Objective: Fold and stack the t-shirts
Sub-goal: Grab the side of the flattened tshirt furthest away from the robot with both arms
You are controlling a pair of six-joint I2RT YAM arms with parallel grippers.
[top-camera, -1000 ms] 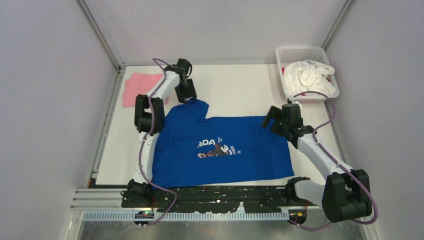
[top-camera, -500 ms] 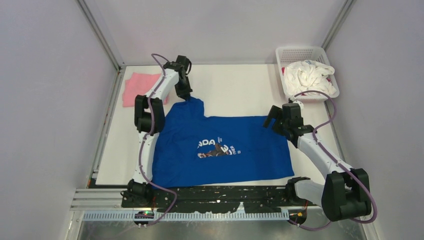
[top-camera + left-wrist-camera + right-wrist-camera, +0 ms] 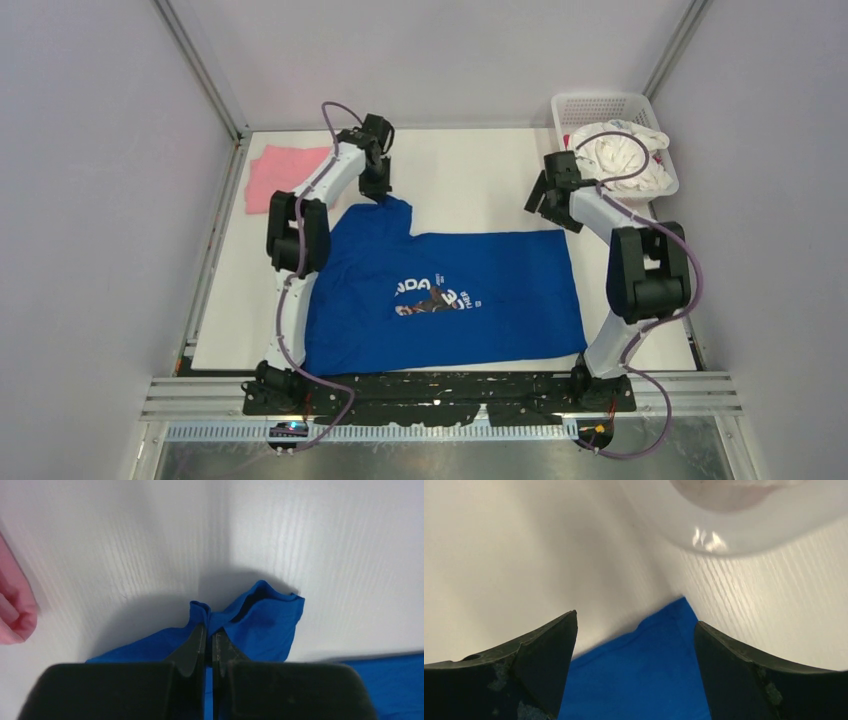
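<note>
The royal blue t-shirt [image 3: 450, 290] lies spread on the table with its panda print facing up. My left gripper [image 3: 378, 190] is shut on the shirt's far left sleeve tip; the left wrist view shows the blue cloth [image 3: 260, 625] pinched between the closed fingers [image 3: 197, 640]. My right gripper [image 3: 545, 205] is open above the shirt's far right corner [image 3: 659, 670], which shows between the spread fingers [image 3: 546, 650] without touching them. The light pink t-shirt [image 3: 280, 172] lies folded at the far left; its edge shows in the left wrist view [image 3: 15, 610].
A white mesh basket [image 3: 610, 108] with white cloth in it stands at the far right corner. The enclosure walls close in the table on three sides. The arm bases sit on the black rail along the near edge.
My right arm has swung toward the far side, with the gripper now above the shirt's far right corner. My left gripper has risen slightly, holding the sleeve.
</note>
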